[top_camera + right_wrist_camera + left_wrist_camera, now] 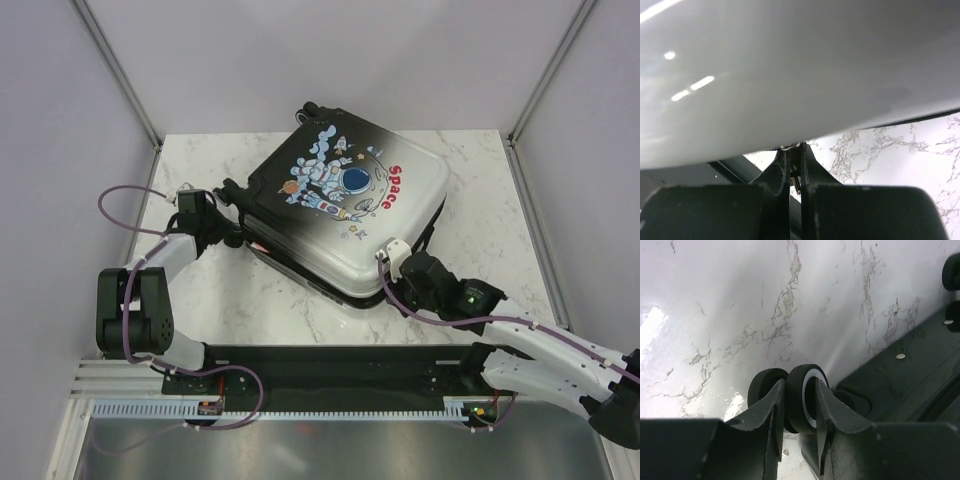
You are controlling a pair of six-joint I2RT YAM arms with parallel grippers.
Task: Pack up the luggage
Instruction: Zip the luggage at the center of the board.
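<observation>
Left hand [799,390] clamped on one wheel [807,400] of the luggage [340,210], twin wheel [762,385] just beside. Right hand [794,150] pinched fully closed at the rim, shell overhanging it. Marble desk [250,300] below.

The left arm [165,262] and the right arm [545,345] both have white shells between chunky black joints. A thin purple cable [115,200] loops along each. A small green light [468,296] glows near the right wrist. The left hand [800,410] and right hand [795,157] have matte black, wedge-shaped fingers. A black base rail [330,365] carries both arms.
</observation>
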